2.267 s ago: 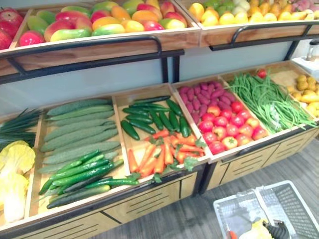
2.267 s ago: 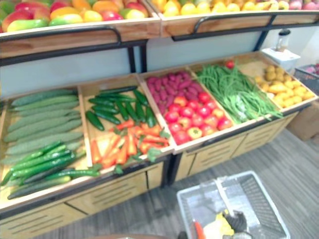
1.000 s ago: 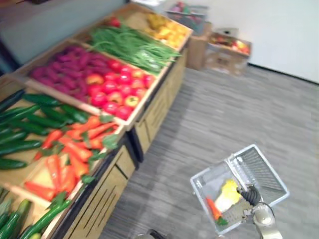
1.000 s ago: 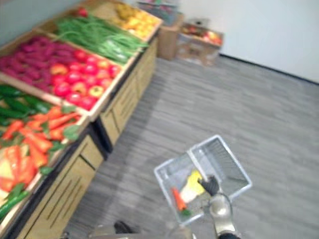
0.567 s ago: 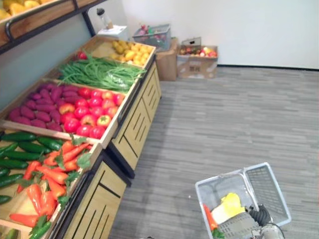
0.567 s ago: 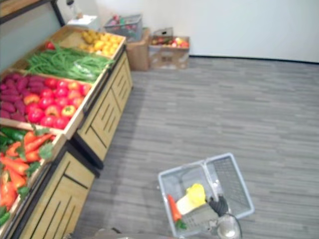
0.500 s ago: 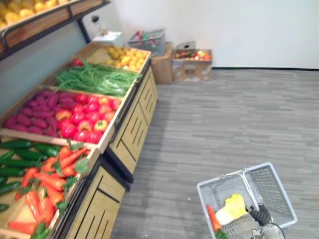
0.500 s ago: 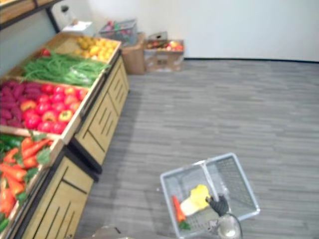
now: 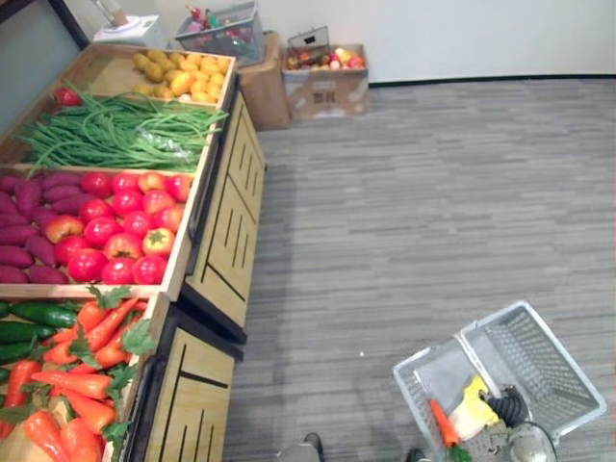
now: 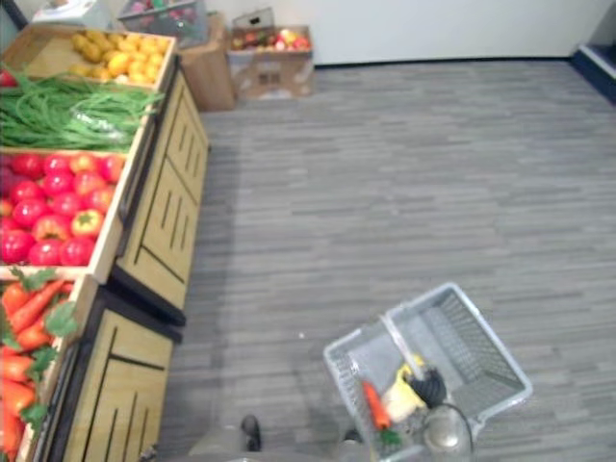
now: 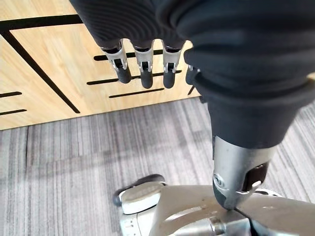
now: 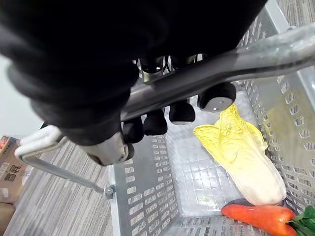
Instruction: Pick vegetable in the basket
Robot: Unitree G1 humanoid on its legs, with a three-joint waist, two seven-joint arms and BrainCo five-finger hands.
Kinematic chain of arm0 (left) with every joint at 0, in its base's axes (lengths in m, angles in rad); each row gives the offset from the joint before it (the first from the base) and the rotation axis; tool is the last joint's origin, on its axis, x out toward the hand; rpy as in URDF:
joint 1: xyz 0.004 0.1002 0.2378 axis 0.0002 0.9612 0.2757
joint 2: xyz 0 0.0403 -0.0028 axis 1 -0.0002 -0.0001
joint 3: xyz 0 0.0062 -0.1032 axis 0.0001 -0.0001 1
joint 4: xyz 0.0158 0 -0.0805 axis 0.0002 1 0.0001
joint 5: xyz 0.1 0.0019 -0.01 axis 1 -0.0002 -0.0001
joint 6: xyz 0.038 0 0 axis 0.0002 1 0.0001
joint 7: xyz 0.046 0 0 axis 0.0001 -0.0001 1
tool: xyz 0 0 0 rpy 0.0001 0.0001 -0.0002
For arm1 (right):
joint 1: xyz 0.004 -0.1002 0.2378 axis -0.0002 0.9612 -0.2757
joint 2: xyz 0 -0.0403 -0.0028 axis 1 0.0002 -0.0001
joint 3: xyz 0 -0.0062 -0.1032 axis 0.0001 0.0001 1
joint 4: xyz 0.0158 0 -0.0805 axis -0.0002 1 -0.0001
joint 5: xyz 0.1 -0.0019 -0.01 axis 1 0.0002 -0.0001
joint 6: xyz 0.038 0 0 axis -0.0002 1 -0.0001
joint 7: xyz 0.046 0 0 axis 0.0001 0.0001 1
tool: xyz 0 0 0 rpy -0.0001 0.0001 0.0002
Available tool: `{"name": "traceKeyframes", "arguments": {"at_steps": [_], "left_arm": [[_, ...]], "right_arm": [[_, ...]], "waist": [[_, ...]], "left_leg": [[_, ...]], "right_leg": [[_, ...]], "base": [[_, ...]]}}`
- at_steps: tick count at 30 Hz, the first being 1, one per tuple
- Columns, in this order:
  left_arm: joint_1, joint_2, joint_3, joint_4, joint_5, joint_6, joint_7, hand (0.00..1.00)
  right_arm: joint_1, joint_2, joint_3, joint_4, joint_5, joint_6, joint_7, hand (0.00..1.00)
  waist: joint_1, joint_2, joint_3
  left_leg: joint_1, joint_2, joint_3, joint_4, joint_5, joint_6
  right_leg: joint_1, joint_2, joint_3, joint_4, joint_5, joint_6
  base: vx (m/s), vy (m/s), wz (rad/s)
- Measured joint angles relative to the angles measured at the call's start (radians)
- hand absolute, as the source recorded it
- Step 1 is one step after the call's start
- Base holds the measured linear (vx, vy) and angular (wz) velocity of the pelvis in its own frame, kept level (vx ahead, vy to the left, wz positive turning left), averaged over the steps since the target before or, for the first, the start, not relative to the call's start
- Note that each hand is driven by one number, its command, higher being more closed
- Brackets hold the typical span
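Altogether: basket [image 12: 142, 196], one carrot [image 12: 263, 216], one cabbage [image 12: 246, 160]

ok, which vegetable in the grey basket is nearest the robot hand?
The pale yellow cabbage, right beside the right robot hand gripping the metal handle; the orange carrot lies farther.

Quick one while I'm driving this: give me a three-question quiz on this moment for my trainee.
1. True or false: the right hand is shut on the handle of the basket.
2. Name the two vegetables lying in the basket.
3. The left hand is: A) gripping a tomato; B) open, holding nothing; C) on the handle.

Key: 1 true. 2 a yellow-white cabbage and a carrot. 3 B.
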Motion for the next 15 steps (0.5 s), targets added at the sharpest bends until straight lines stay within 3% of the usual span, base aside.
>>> {"name": "traceKeyframes", "arguments": {"at_steps": [5, 8, 11, 12, 15], "left_arm": [[0.002, 0.003, 0.001, 0.003, 0.000, 0.001, 0.000, 0.00], [0.002, 0.004, 0.001, 0.005, -0.001, 0.000, 0.000, 0.00], [0.008, 0.013, -0.003, 0.009, -0.004, 0.000, -0.003, 0.00], [0.015, 0.022, -0.002, 0.011, -0.005, 0.000, -0.008, 0.00], [0.033, 0.039, 0.000, 0.006, -0.005, 0.001, -0.016, 0.00]], "right_arm": [[-0.022, 0.005, 0.019, 0.002, -0.005, -0.002, 0.001, 1.00], [-0.025, 0.004, 0.020, 0.011, -0.010, -0.001, 0.000, 1.00], [-0.040, 0.008, 0.021, 0.014, -0.037, 0.001, -0.001, 1.00], [-0.032, 0.017, 0.024, 0.013, -0.036, 0.001, -0.003, 1.00], [-0.003, 0.045, 0.018, -0.004, -0.035, 0.001, -0.019, 1.00]], "waist": [[0.006, -0.018, -0.009], [0.014, -0.028, -0.011], [0.005, -0.021, -0.006], [0.002, -0.026, 0.000], [-0.010, -0.031, 0.001]], "left_leg": [[0.007, -0.018, 0.037, -0.041, 0.012, 0.013], [0.016, -0.028, 0.055, -0.035, -0.016, 0.026], [0.029, -0.004, 0.056, 0.012, -0.058, 0.036], [0.047, 0.008, 0.055, 0.038, -0.076, 0.045], [0.095, 0.020, 0.022, 0.049, -0.103, 0.060]], "right_leg": [[-0.042, -0.014, 0.049, 0.002, 0.020, 0.008], [-0.073, -0.031, 0.074, 0.061, 0.018, 0.007], [-0.220, -0.040, 0.109, 0.397, 0.034, -0.017], [-0.250, -0.040, 0.117, 0.512, 0.075, -0.049], [-0.299, -0.053, 0.126, 0.672, 0.216, -0.060]], "base": [[-0.03, 0.057, -0.28], [0.00, 0.079, -0.27], [-0.02, 0.106, -0.14], [0.01, 0.112, 0.07], [0.07, 0.078, 0.26]]}}
